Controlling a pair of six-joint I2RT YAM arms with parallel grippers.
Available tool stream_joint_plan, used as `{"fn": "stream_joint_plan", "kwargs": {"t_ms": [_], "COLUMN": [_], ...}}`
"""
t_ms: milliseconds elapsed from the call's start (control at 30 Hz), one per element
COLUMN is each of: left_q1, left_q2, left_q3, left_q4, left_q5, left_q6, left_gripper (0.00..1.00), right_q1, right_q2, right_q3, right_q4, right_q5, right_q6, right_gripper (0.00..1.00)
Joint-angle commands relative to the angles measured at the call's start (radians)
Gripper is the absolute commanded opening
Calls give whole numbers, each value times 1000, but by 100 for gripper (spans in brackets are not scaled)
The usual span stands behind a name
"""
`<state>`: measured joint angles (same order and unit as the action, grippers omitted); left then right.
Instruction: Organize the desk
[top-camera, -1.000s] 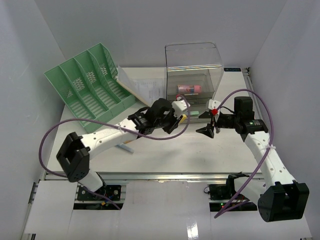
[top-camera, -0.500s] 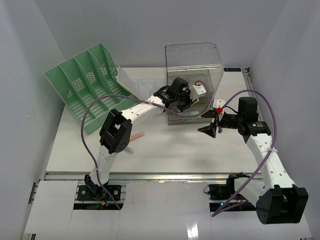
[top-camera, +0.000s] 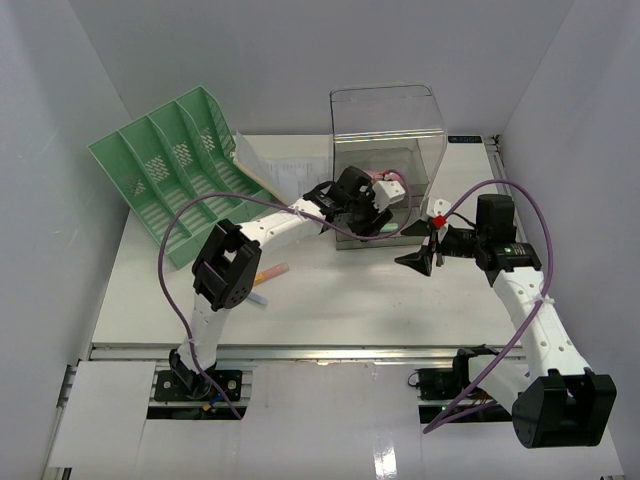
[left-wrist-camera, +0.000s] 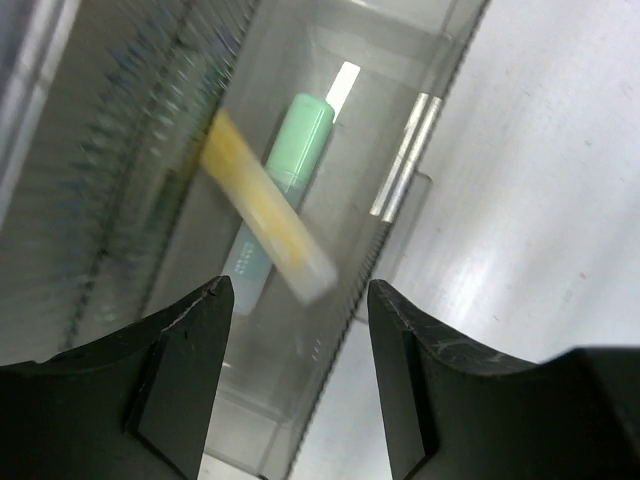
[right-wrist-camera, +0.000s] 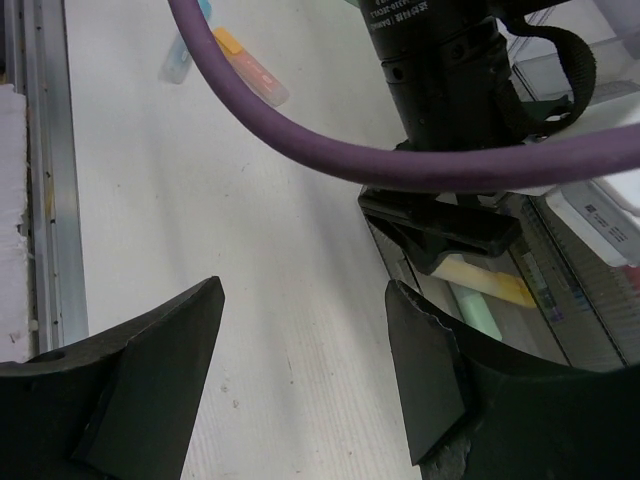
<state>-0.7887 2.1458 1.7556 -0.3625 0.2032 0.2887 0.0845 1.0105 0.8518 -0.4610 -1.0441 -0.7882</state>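
My left gripper (top-camera: 373, 212) (left-wrist-camera: 297, 295) hangs open over the low front of the clear plastic box (top-camera: 390, 120) at the back of the desk (top-camera: 350, 300). Nothing is between its fingers. Below it in the left wrist view, a blurred yellow highlighter (left-wrist-camera: 265, 210) lies across a green highlighter (left-wrist-camera: 305, 130) on the box floor. A thick pink cylinder (top-camera: 378, 176) shows deeper in the box. My right gripper (top-camera: 418, 245) (right-wrist-camera: 305, 290) stands open and empty just right of the box's front corner, above bare desk.
An orange highlighter (top-camera: 270, 272) (right-wrist-camera: 250, 68) and a blue one (top-camera: 255, 297) (right-wrist-camera: 180, 60) lie on the desk left of centre. A green slotted file organiser (top-camera: 170, 170) leans at the back left, with papers (top-camera: 285, 175) beside it. Purple cables loop over both arms.
My left arm swung from mid-desk to the clear box with the yellow highlighter, then opened; the highlighter has left the jaws and is inside the box. The right arm barely moved.
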Motion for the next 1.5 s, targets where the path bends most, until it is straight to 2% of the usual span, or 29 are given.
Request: {"fn": "stream_joint_plan", "kwargs": {"t_ms": [0, 100, 267, 333, 433, 500, 600, 667, 733, 833, 933, 1133, 1367, 1467], "left_q1": [3, 3, 3, 3, 4, 11, 16, 16, 16, 14, 11, 8, 9, 8], "left_q2": [-199, -308, -598, -750, -1037, -1191, -1548, -1673, -1865, -2030, -2078, -2086, -2091, -2106], "left_q3": [-88, -174, -409, -532, -754, -905, -1051, -1105, -1133, -1135, -1091, -1099, -1112, -1114], "left_q4": [55, 69, 76, 77, 74, 55, -38, -117, -196, -230, -315, -312, -311, -309], "left_q5": [55, 40, -18, -95, -173, -231, -311, -368, -398, -425, -488, -496, -501, -502], "left_q6": [-100, -159, -273, -347, -465, -552, -673, -725, -817, -880, -914, -918, -919, -919], "left_gripper": [68, 68, 70, 82, 96, 98, 98, 98, 98, 98, 98, 98, 98, 98], "right_q1": [-6, -6, 14, 94, 265, 399, 547, 629, 686, 782, 846, 865, 877, 877], "right_q2": [0, -4, 20, 40, 80, 115, 287, 377, 539, 734, 924, 1201, 1285, 1311], "right_q3": [-28, -32, -30, -30, -28, -12, 66, 168, 303, 432, 649, 994, 1028, 1042], "right_q4": [16, -52, -298, -320, -219, -149, -33, -22, -3, 25, 12, -80, -84, -95], "right_q5": [-61, -126, -193, -142, 37, 189, 342, 408, 453, 544, 605, 601, 592, 584], "right_q6": [-11, -86, -485, -555, -512, -467, -381, -336, -277, -232, -174, -122, -127, -126], "right_gripper": [72, 74, 88, 94, 97, 94, 91, 91, 91, 91, 90, 91, 97, 90]}}
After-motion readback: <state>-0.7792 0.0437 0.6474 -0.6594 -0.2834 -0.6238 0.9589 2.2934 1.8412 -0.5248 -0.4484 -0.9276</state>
